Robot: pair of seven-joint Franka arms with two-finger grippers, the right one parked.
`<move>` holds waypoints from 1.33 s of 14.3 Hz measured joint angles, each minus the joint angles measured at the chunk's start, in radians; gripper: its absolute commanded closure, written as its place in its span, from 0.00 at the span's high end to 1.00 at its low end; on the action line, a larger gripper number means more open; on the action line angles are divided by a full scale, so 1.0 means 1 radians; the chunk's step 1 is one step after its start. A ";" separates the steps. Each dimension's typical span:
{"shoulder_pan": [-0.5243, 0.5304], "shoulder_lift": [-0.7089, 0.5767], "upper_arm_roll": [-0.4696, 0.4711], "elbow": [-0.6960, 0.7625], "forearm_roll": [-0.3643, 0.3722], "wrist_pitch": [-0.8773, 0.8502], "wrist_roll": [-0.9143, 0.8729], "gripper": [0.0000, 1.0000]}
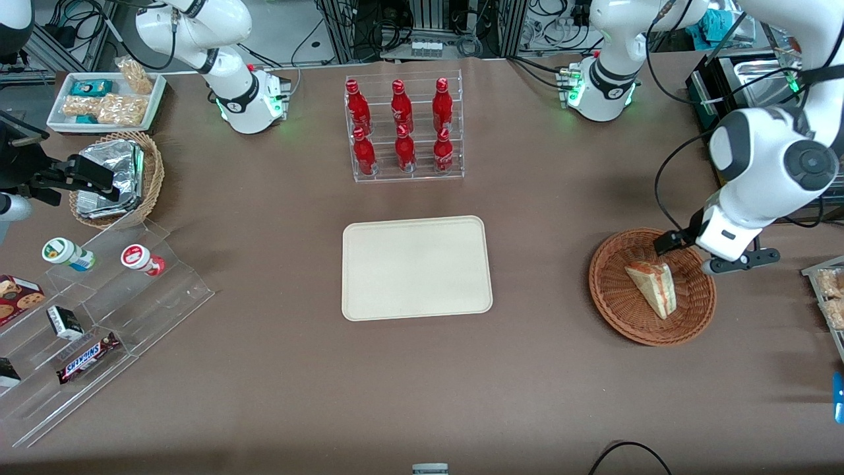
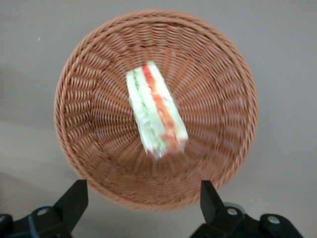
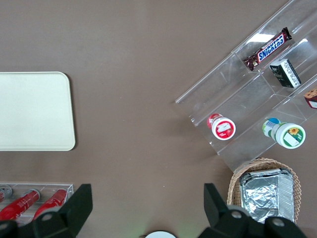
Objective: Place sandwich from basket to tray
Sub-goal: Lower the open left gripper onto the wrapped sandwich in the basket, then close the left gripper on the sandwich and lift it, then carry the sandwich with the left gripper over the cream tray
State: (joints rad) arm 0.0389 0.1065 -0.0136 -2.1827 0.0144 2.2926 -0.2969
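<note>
- While gripper (image 2: 143,206) hovers over basket (image 2: 79,124), fingers spread wide, empty.
- Sandwich (image 2: 156,111) – soft, light, squashable; pinch bread faces mid-wedge, tip at 12 o'clock.

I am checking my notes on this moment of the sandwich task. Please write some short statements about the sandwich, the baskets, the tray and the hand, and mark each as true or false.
1. The sandwich lies in the reddish-brown wicker basket. True.
2. The cream tray already holds the sandwich. False: nothing lies on it.
3. The left arm's hand is shut on the sandwich. False: it is open above the basket, with its fingers apart and holding nothing.
4. Six red bottles stand in a clear rack, farther from the front camera than the tray. True.
5. The tan wicker basket holds bottles. False: it holds foil-wrapped packets.
</note>
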 measured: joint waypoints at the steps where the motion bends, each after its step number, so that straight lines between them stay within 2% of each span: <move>1: -0.001 0.026 -0.001 -0.004 0.000 0.044 -0.077 1.00; 4: -0.002 0.123 -0.002 -0.007 0.000 0.174 -0.179 0.99; 5: -0.002 0.158 -0.002 -0.008 0.000 0.218 -0.187 0.78; 6: -0.002 0.189 -0.002 -0.008 0.000 0.251 -0.191 0.39; 7: -0.002 0.212 -0.002 -0.007 0.000 0.271 -0.193 0.13; 8: -0.002 0.224 -0.002 -0.006 0.000 0.275 -0.194 0.07; 11: -0.006 0.211 -0.004 0.015 0.001 0.220 -0.193 0.03; 14: -0.039 0.163 -0.011 0.091 0.005 0.019 -0.178 0.04; 17: -0.120 0.128 -0.022 0.196 0.013 -0.180 -0.017 0.04; 19: -0.208 0.132 -0.026 0.242 0.013 -0.223 0.024 0.02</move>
State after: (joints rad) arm -0.1695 0.2383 -0.0396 -1.9405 0.0275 2.0699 -0.2732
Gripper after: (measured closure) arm 0.819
